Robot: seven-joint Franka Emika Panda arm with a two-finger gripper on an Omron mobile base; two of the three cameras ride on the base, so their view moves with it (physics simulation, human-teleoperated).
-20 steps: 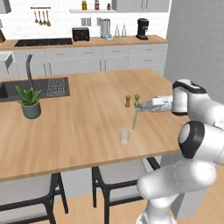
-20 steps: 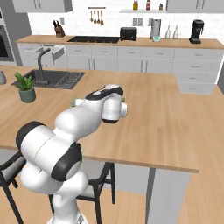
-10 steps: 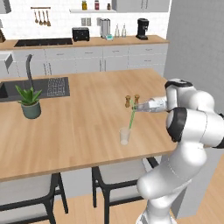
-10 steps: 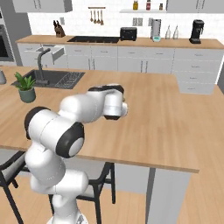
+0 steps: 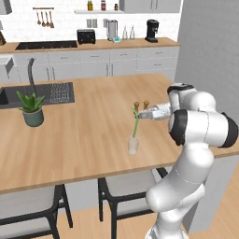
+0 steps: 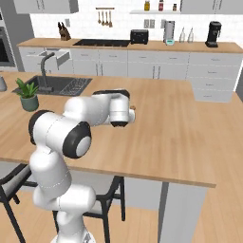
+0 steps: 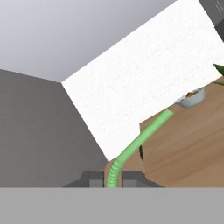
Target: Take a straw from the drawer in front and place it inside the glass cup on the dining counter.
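Green and thin, the bendy straw (image 5: 136, 123) sits pinched in the end effector (image 5: 140, 114), its fingers clamped together on it. Its lower end is just above the small clear glass cup (image 5: 133, 145) on the light-wood counter (image 5: 84, 135).

A home kitchen: behind the wooden island bench (image 5: 84, 135) with its sink (image 6: 52, 84) stand grey cabinets (image 6: 156, 66), a toaster (image 5: 87, 36) and a coffee maker (image 5: 152, 31).

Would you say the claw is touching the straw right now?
Touching. In the hand view the straw rises from between the two fingertips of the shut claw, pinched.
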